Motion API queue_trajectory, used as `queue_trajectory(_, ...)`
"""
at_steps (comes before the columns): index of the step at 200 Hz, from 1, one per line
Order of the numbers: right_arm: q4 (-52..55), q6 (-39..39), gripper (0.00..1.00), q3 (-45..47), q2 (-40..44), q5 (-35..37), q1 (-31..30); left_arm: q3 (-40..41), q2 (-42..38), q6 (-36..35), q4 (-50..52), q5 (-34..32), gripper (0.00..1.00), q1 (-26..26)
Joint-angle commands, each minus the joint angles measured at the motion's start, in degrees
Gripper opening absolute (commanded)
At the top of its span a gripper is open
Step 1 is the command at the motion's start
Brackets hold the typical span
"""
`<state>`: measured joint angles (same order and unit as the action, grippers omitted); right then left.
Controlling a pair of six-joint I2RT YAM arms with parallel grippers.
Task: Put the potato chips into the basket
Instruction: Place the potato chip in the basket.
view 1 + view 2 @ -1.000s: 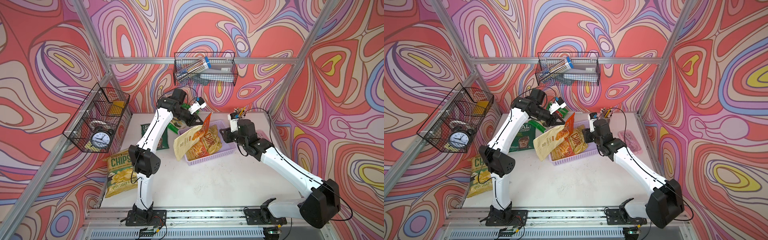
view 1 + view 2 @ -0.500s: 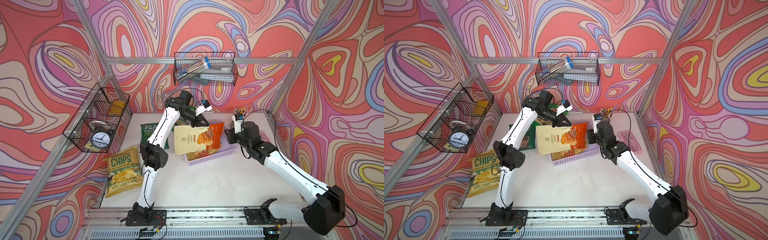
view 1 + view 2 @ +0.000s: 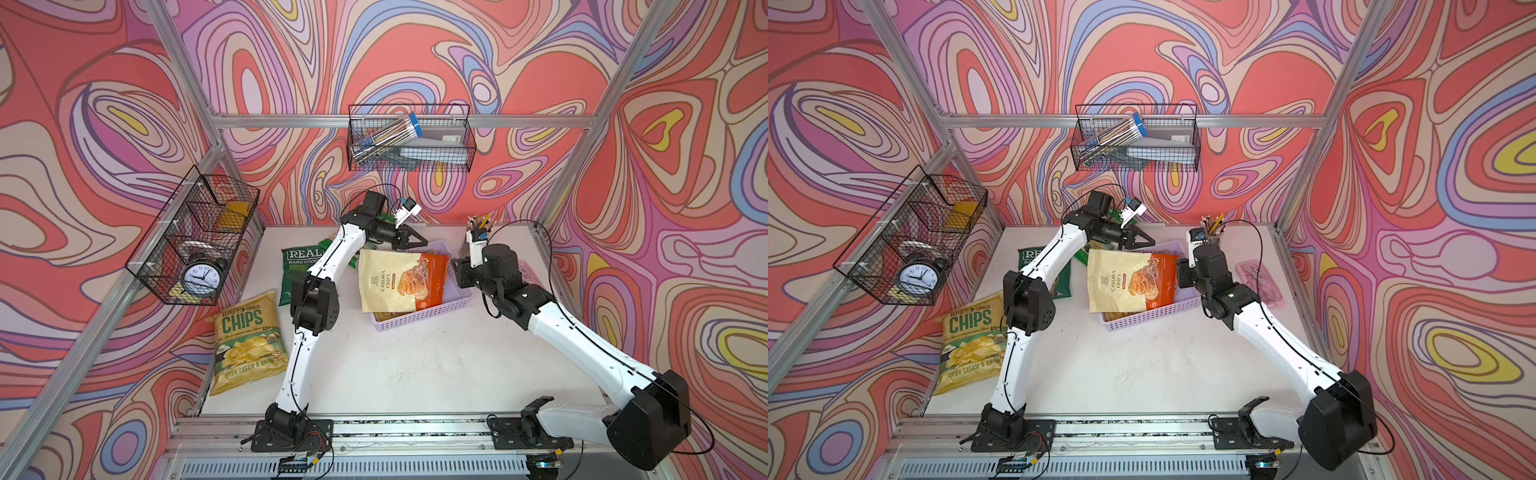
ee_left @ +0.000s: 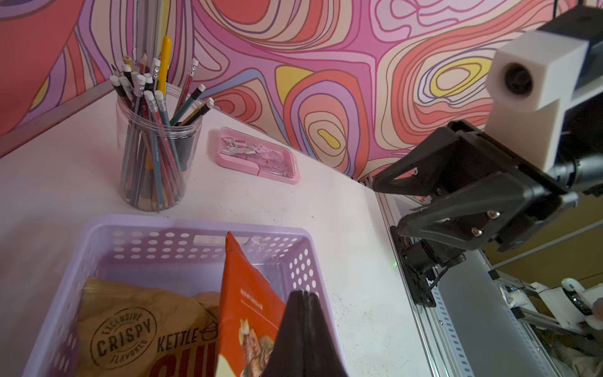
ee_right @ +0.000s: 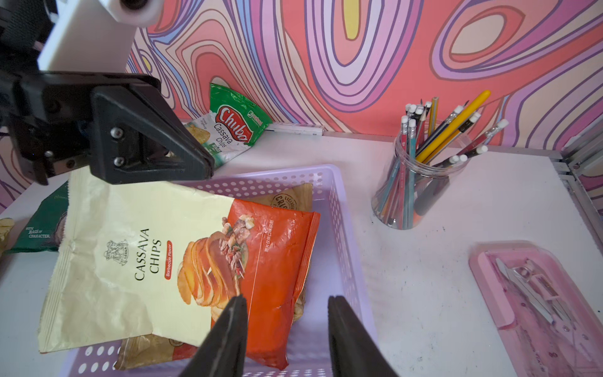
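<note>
Left gripper (image 4: 301,308) pinched shut on top seam of Cassava Chips bag (image 3: 399,282). Bag hangs over basket (image 3: 424,316), orange end above it, cream end overhanging basket's left rim. Right gripper (image 5: 287,298) empty, jaws apart, by basket's right rim. My plan: shift bag toward right rim, lower flat onto kettle bag (image 4: 130,329), only then release. Overhang could tip bag out.

"CASSAVA CHIPS" on cream-orange bag (image 5: 146,254)
</note>
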<state>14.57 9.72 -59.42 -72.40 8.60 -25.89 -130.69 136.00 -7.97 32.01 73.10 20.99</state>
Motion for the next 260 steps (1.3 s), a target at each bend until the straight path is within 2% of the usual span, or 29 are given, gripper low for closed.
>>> queue_trajectory(1, -0.6, 0.4, 0.42, 0.5, 0.3, 0.2, 0.2, 4.4, -2.3, 13.4, -19.8, 0.0, 0.0, -0.1)
queue_trajectory(24, -0.5, 0.4, 0.42, 0.4, -0.1, -0.5, 0.3, 3.8, -1.4, 5.7, -9.3, -8.6, 0.0, 0.0)
queue_trajectory(41, -0.1, -0.2, 0.43, -0.2, -1.4, -1.8, 0.2, 3.8, -1.8, 3.3, -6.2, -12.9, 0.0, -0.2)
queue_trajectory(51, 1.1, -0.8, 0.44, -1.6, -3.6, -3.6, 0.3, 4.0, -3.0, 4.2, -6.1, -15.9, 0.18, -0.2)
queue_trajectory(60, 3.0, -1.1, 0.45, -4.0, -6.5, -5.6, 0.3, 4.4, -5.0, 4.2, -5.8, -18.6, 0.27, -0.2)
queue_trajectory(67, 4.0, -1.1, 0.45, -5.5, -8.8, -7.1, 0.4, 5.6, -7.3, 4.7, -6.5, -22.9, 0.31, -0.2)
queue_trajectory(75, 4.1, -0.5, 0.44, -6.5, -11.3, -8.3, 0.3, 7.9, -10.7, 6.4, -7.9, -30.8, 0.33, -0.2)
queue_trajectory(90, 3.6, 1.0, 0.44, -8.4, -16.6, -13.0, 0.2, 13.1, -17.7, 9.6, -9.5, -46.2, 0.34, -0.8)
queue_trajectory(101, 3.5, 2.5, 0.45, -9.9, -20.7, -16.1, 0.3, 17.6, -23.0, 11.4, -10.0, -54.3, 0.34, -1.2)
queue_trajectory(126, 6.6, 3.9, 0.46, -14.0, -30.8, -18.5, 0.2, 26.6, -34.5, 12.8, -6.4, -66.6, 0.36, -1.5)
queue_trajectory(157, 14.0, 2.0, 0.47, -21.6, -41.9, -9.9, 0.9, 38.7, -47.7, 16.1, 1.5, -76.0, 0.43, -1.4)
queue_trajectory(196, 14.0, -0.2, 0.49, -27.2, -46.5, -3.9, 2.4, 55.5, -63.1, 24.9, 12.0, -86.1, 0.53, -1.4)
queue_trajectory(206, 13.7, -1.0, 0.5, -28.4, -47.2, -2.6, 2.4, 59.2, -66.7, 28.3, 15.3, -89.1, 0.59, -1.5)
queue_trajectory(232, 12.7, -1.9, 0.51, -32.5, -50.0, -0.9, 2.6, 69.4, -76.0, 38.8, 22.8, -95.3, 0.61, -1.4)
queue_trajectory(246, 14.5, -1.7, 0.5, -36.0, -51.9, -0.7, 2.6, 73.4, -81.0, 45.1, 26.1, -99.2, 0.85, -1.5)
queue_trajectory(260, 14.6, -0.6, 0.5, -36.8, -51.0, -1.5, 2.5, 75.9, -85.7, 50.8, 29.0, -102.6, 0.89, -1.5)
